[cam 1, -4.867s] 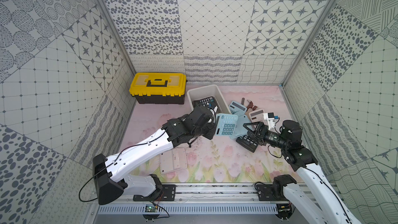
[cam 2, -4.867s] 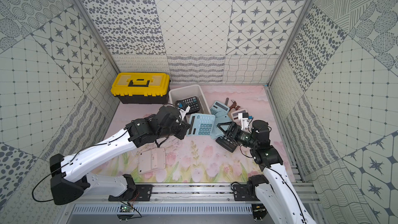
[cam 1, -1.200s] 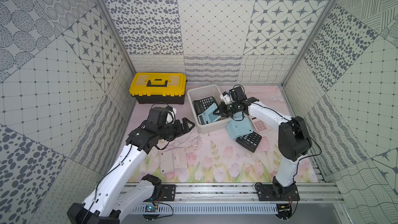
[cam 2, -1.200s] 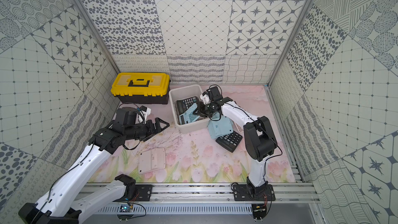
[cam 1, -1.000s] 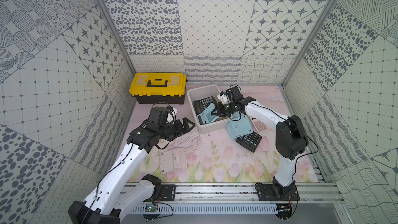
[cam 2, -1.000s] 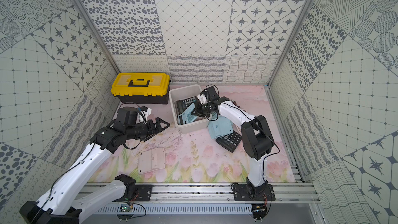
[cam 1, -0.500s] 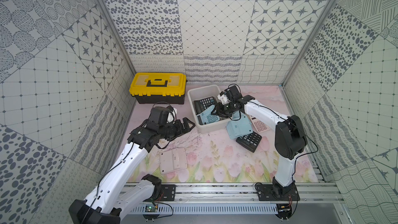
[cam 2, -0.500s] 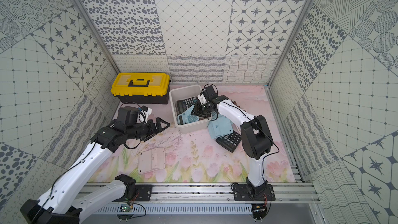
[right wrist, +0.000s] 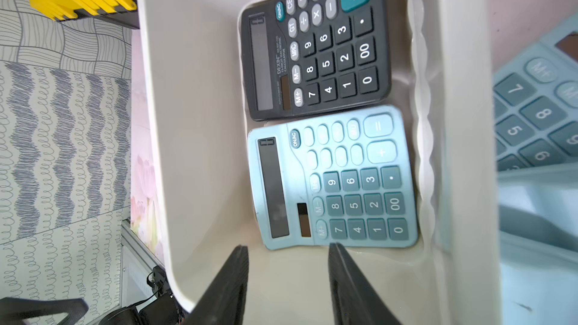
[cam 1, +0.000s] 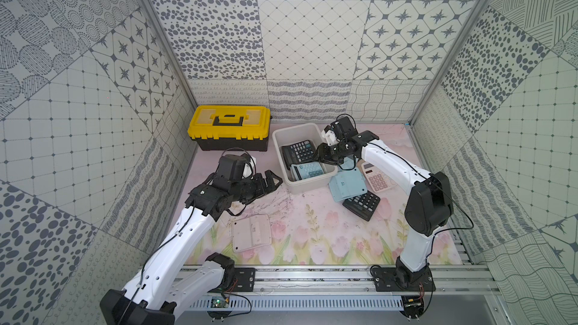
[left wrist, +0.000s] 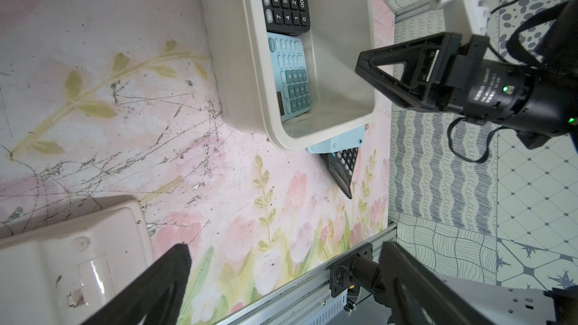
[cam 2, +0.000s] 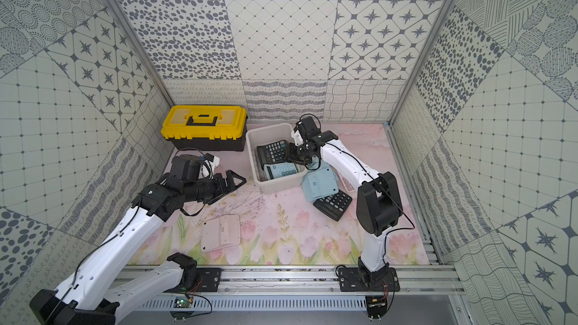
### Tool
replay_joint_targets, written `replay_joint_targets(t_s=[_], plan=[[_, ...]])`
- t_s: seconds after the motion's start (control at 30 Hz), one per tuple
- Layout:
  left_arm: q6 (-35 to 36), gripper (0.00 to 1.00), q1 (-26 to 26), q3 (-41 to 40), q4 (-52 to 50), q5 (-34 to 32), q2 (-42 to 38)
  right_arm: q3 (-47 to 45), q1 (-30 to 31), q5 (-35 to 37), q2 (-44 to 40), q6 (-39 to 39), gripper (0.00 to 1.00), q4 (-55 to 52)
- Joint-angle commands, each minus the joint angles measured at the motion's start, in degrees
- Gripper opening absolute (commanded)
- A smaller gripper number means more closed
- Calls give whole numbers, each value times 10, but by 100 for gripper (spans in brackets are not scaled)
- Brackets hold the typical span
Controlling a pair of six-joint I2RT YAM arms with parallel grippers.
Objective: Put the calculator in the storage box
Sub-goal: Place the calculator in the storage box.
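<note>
Where your right hand (right wrist: 287, 250) hangs over the box (right wrist: 194, 120), its two fingers stand apart with nothing between them, so it is open and holding nothing; the fingertips (right wrist: 240, 250) sit just short of the near edge of the blue calculator (right wrist: 334, 179). That blue calculator lies flat and face up on the floor of the box, against one long wall, and it touches the black calculator (right wrist: 316, 54) that lies face up beside it. In both top views you see the same pair inside the box (cam 1: 279, 139), the blue calculator (cam 1: 308, 171) nearer the rail and the black calculator (cam 1: 298, 151) nearer the back wall, with the right hand (cam 1: 323, 154) above the box's right rim. Your left hand (cam 1: 275, 179) hovers above the tabletop (cam 1: 312, 229) just beside the box's left wall, fingers spread wide and gripping nothing. A pink calculator (cam 1: 251, 236) lies face down on the tabletop, nearer the rail than that hand. On the box's right side, the other blue calculator (cam 1: 347, 184) lies face down, touching the box and overlapping the other black calculator (cam 1: 361, 204); a pale calculator (cam 1: 377, 178) lies face up just beside them. The toolbox (cam 1: 230, 120) stands shut near the back wall, to the left of the box.
</note>
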Motion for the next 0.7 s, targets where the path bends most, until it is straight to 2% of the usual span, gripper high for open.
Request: replay_joint_targets(t_s=[0.0, 0.23, 0.5, 0.67], plan=[[-4, 100, 2, -14, -24, -47, -11, 15, -5, 0, -33, -15, 48, -6], [-56, 100, 3, -69, -67, -107, -47, -23, -1, -46, -85, -9, 52, 21], [-94, 100, 5, -125, -137, -148, -100, -118, 16, -62, -178, -3, 66, 67], [-133, 100, 4, -158, -179, -151, -124, -170, 39, -62, -222, -15, 73, 83]])
